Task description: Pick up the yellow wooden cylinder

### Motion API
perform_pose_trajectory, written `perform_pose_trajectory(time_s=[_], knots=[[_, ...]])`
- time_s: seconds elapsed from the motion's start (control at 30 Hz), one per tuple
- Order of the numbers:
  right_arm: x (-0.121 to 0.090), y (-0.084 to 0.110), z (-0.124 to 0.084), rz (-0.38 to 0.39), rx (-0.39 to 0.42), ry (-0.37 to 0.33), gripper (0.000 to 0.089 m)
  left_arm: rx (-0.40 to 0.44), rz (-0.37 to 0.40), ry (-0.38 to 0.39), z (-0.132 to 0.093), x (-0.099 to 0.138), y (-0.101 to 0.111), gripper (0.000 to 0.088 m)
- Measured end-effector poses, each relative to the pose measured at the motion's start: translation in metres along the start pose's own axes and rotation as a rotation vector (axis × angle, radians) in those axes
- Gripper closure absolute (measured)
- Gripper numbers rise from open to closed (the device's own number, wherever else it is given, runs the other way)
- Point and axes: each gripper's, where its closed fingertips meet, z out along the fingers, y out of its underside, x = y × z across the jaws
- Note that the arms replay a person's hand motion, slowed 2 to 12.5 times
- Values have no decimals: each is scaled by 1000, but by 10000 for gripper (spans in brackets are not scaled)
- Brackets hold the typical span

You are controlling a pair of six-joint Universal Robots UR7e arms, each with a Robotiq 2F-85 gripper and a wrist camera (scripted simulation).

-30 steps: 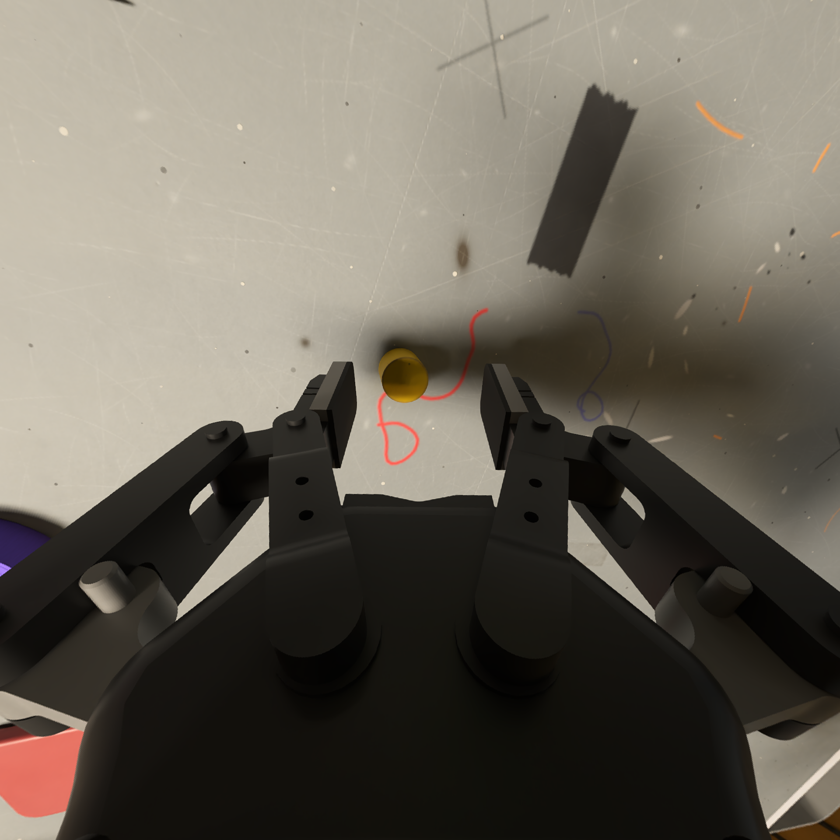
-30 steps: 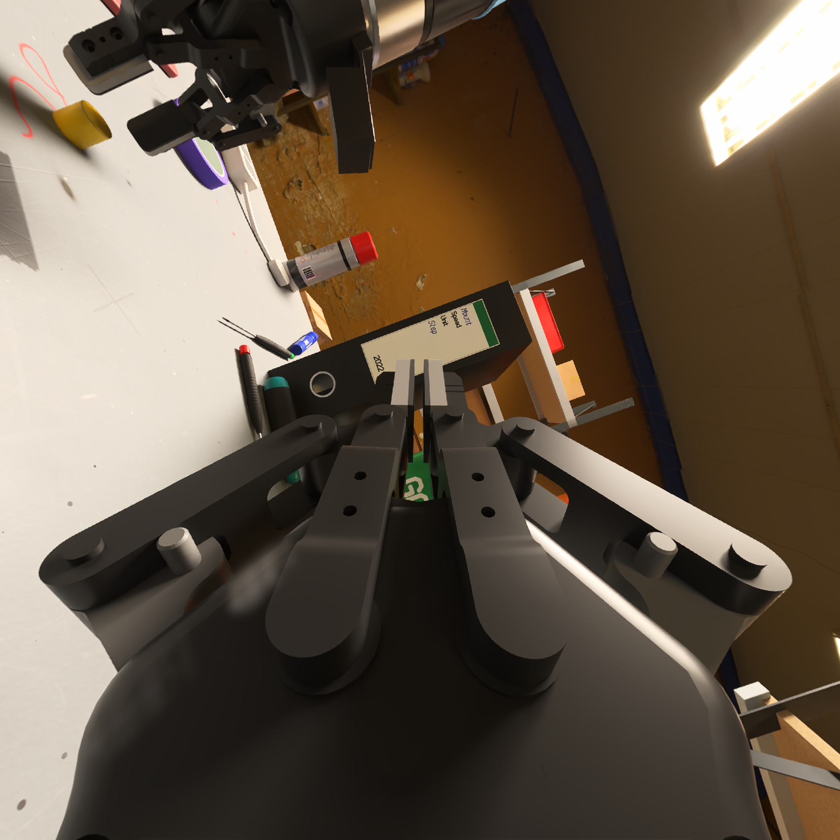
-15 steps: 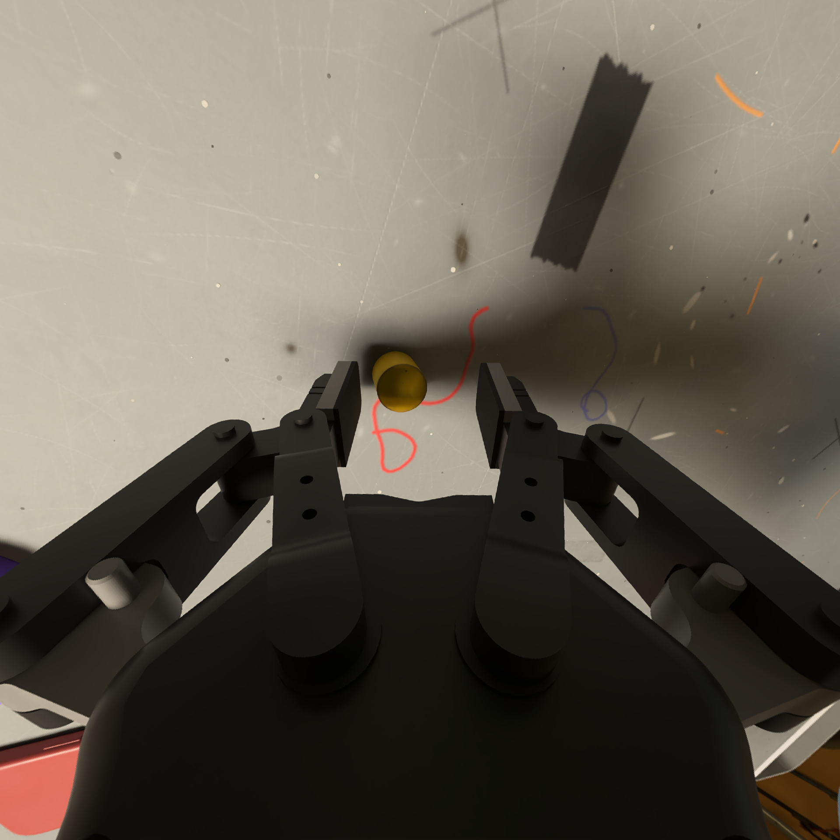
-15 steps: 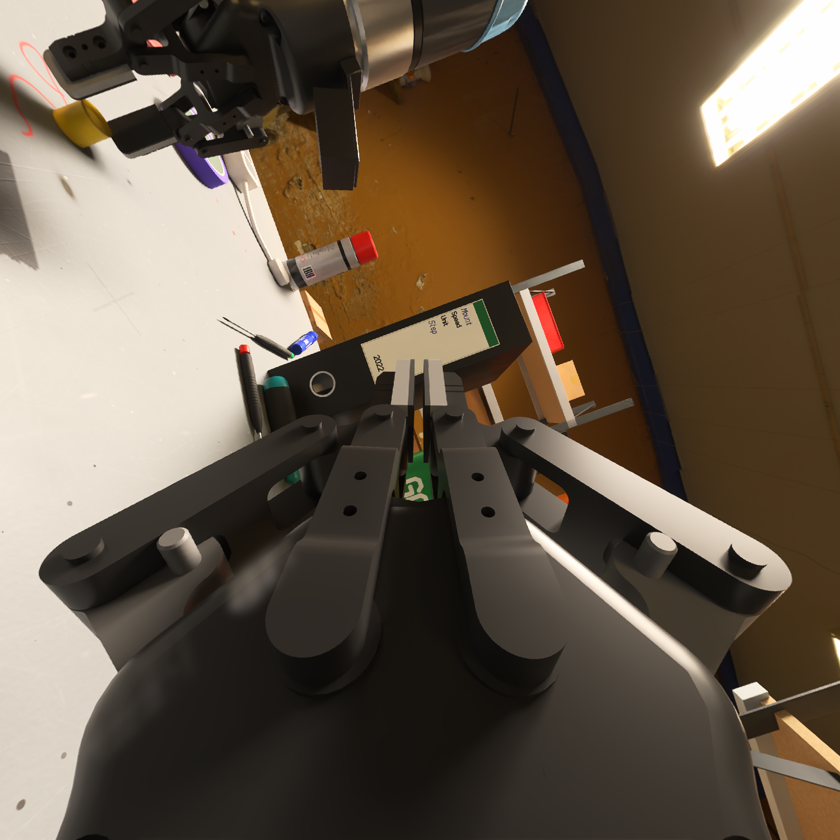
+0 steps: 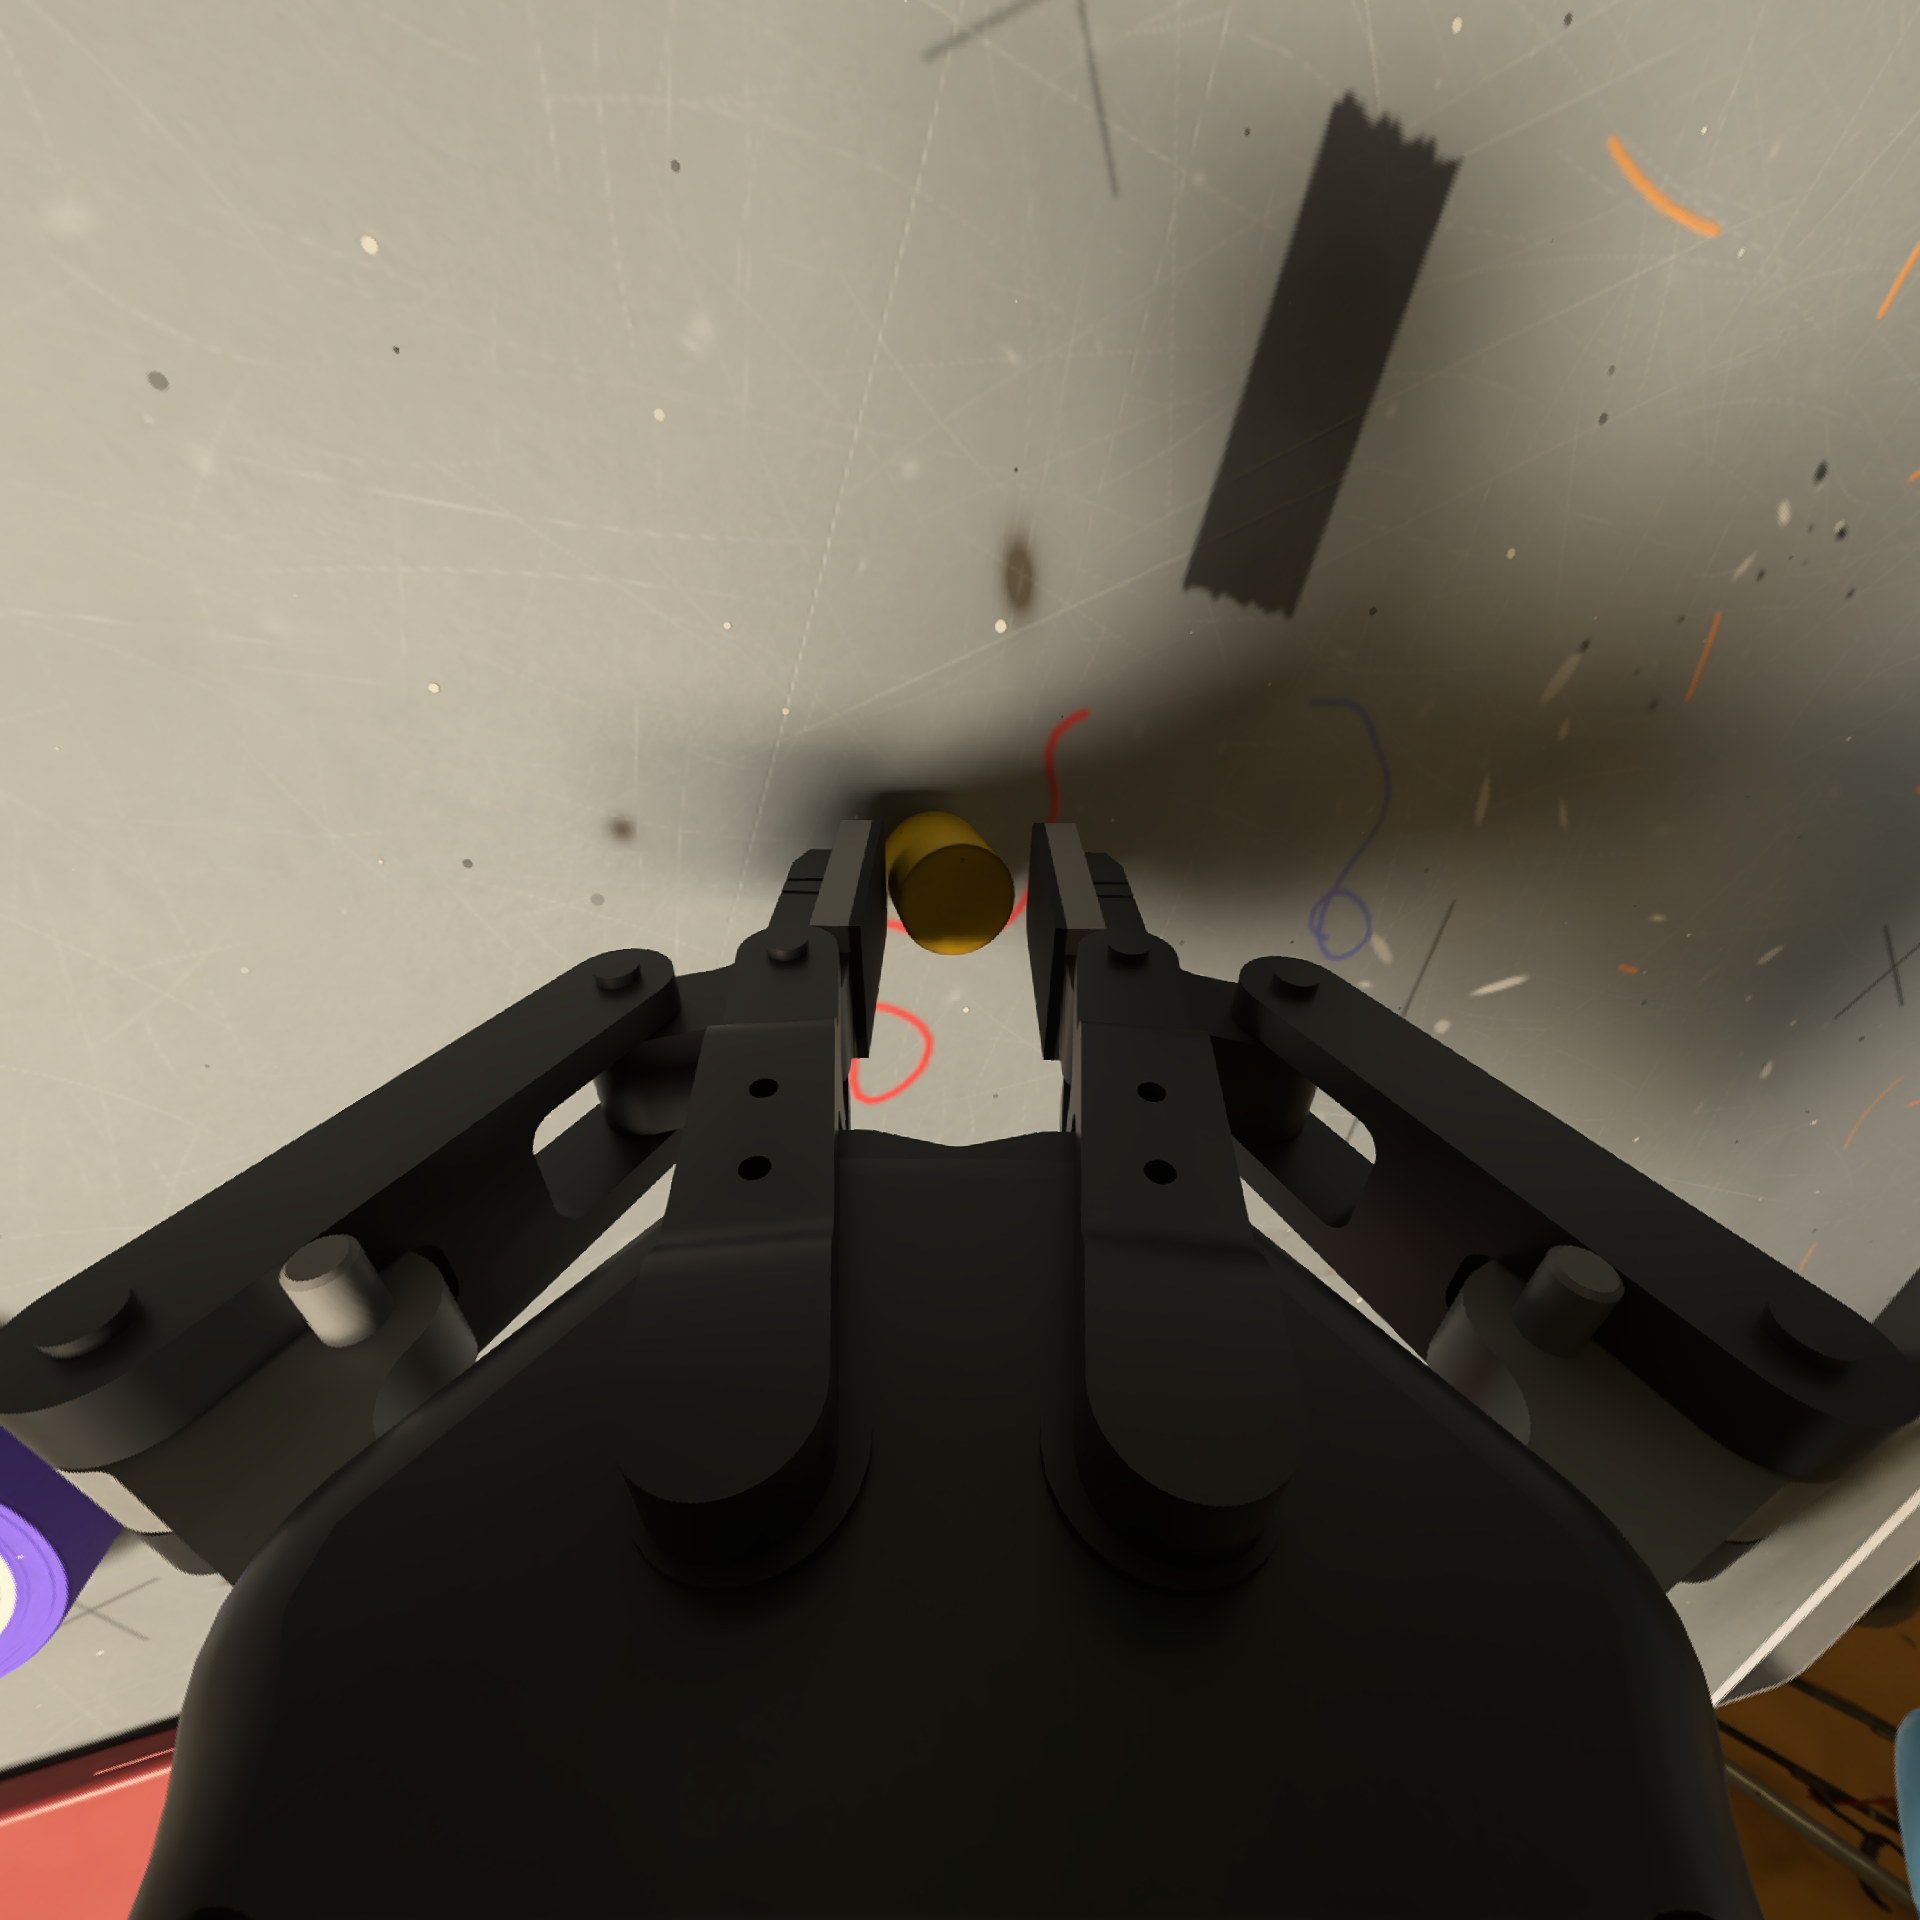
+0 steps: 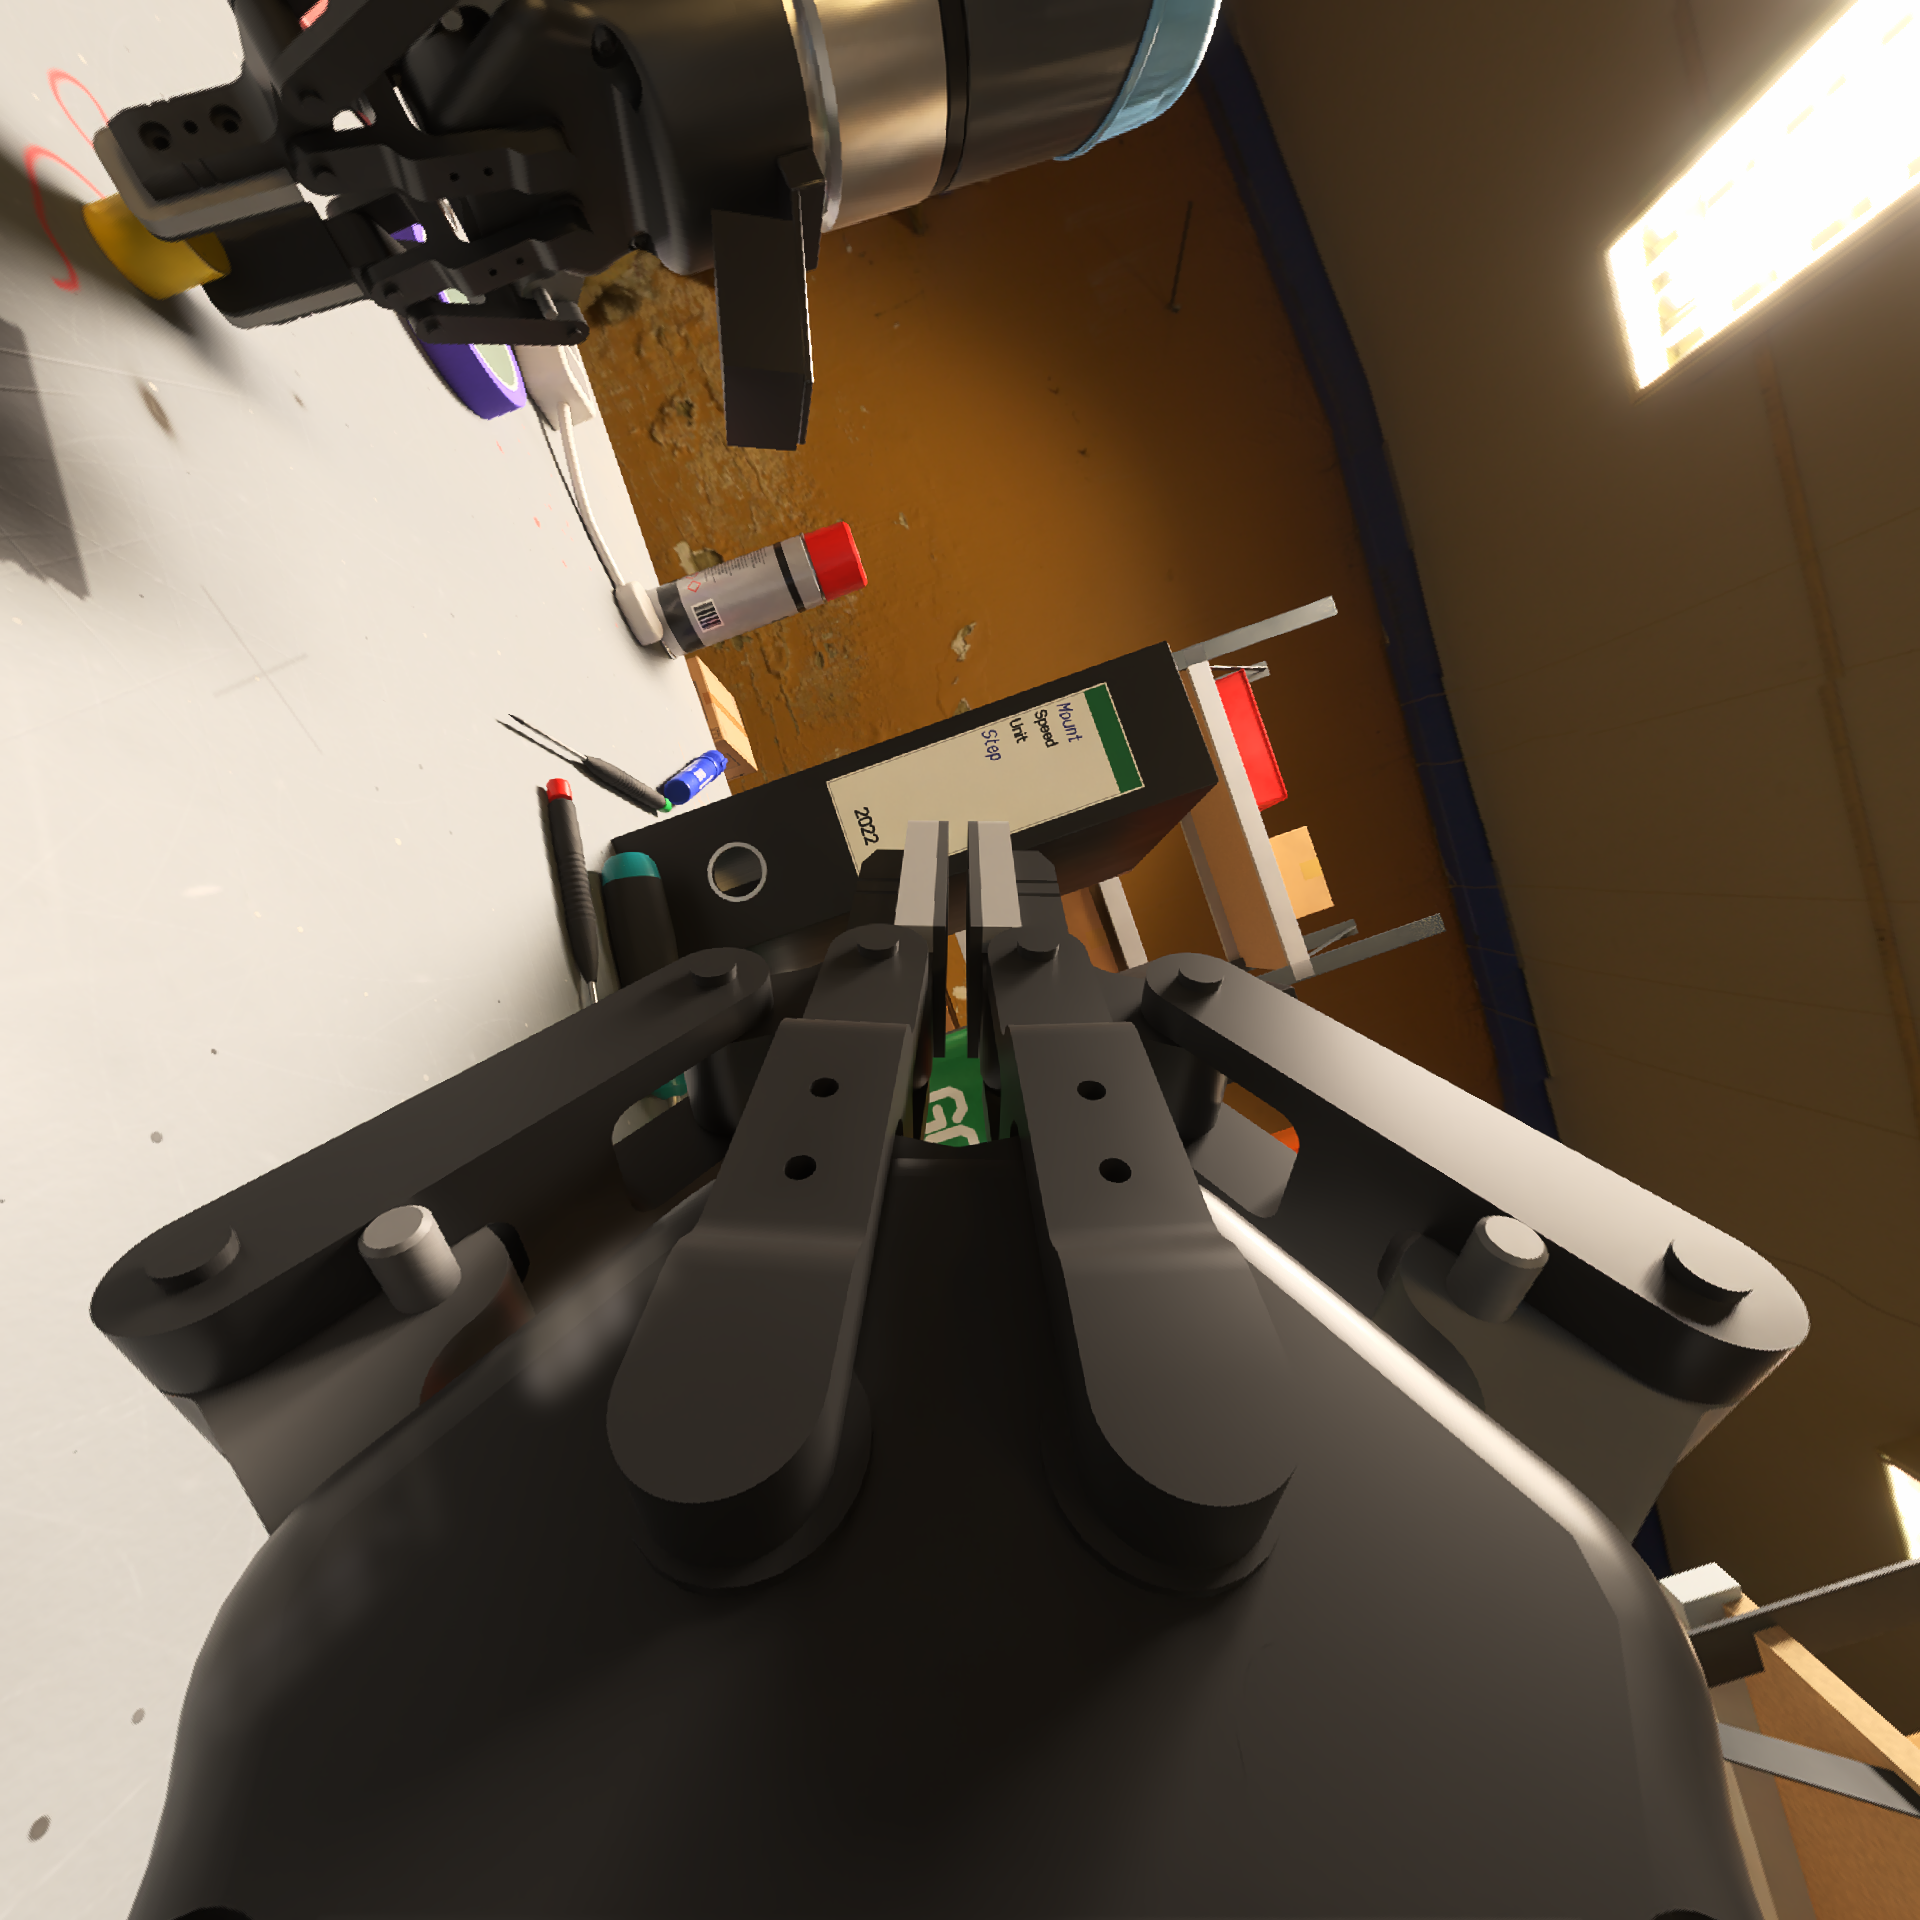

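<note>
— Any writing in sight?
— Yes. The black binder (image 6: 790,862) on the right has a cream spine label (image 6: 977,779) with handwritten lines and a number. Farther off, the red-capped can (image 6: 743,594) bears a barcode label. Nearer, a green patch (image 6: 951,1120) shows white letters.

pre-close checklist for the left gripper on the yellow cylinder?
1. yellow cylinder between the left gripper fingers: ok.
2. Centred in the gap: not ok, it sits nearer the left finger.
3. Fingers open, gap on the right side: ok.
4. Cylinder resting on the table: ok.
5. Fingertip contact with the table: cannot tell.
6. right gripper shut, empty, away from the pick: ok.
</note>
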Motion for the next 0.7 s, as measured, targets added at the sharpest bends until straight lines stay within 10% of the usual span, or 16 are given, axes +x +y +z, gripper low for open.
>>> perform_pose_trajectory(time_s=[0.7], knots=[[-1, 0, 0, -15, -2, 1, 863, -13, 181, -251, -15, -27, 3, 672]])
